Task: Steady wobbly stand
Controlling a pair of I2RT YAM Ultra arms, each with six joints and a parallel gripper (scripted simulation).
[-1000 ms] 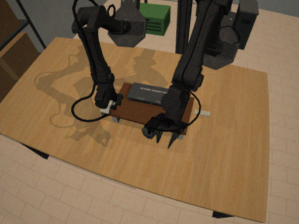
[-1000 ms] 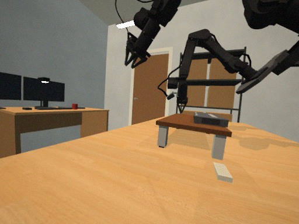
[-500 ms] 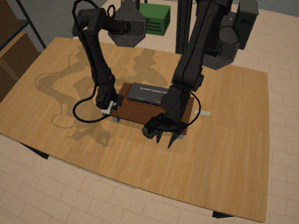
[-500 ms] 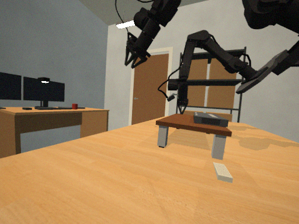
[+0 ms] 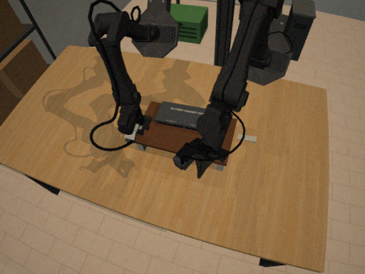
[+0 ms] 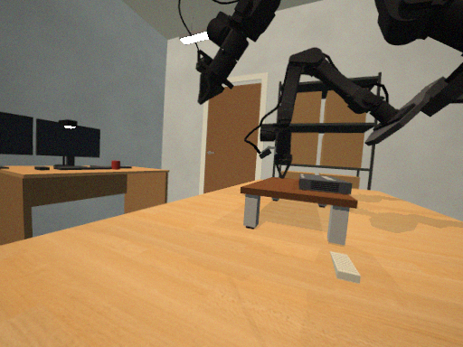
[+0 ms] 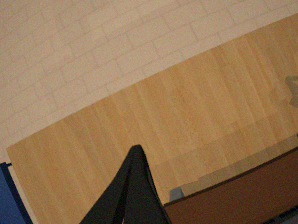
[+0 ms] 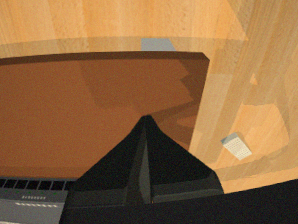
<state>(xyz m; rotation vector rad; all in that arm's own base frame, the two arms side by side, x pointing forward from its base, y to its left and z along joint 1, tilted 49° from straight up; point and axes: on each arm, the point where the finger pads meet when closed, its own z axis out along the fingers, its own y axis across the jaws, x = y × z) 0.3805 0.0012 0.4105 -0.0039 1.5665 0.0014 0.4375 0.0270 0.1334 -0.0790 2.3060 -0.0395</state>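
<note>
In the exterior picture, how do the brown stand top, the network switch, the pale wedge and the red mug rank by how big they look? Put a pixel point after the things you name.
1. Brown stand top [image 5: 167, 137] [image 6: 276, 189] [image 7: 240, 200] [image 8: 100, 95]
2. Network switch [image 5: 178, 115] [image 6: 323, 182] [image 8: 30, 207]
3. Pale wedge [image 5: 251, 138] [image 6: 345, 267] [image 8: 237, 146]
4. Red mug [image 6: 116, 164]

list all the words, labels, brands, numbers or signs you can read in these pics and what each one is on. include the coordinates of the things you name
"PORT", in the white heading on top of the network switch [image 5: 178, 115] [image 6: 325, 183] [image 8: 30, 207]; the characters before and after it are too blurred or covered to be sure of.
Small pale print along the switch's front edge: too small to read.
No other text can be made out.
</note>
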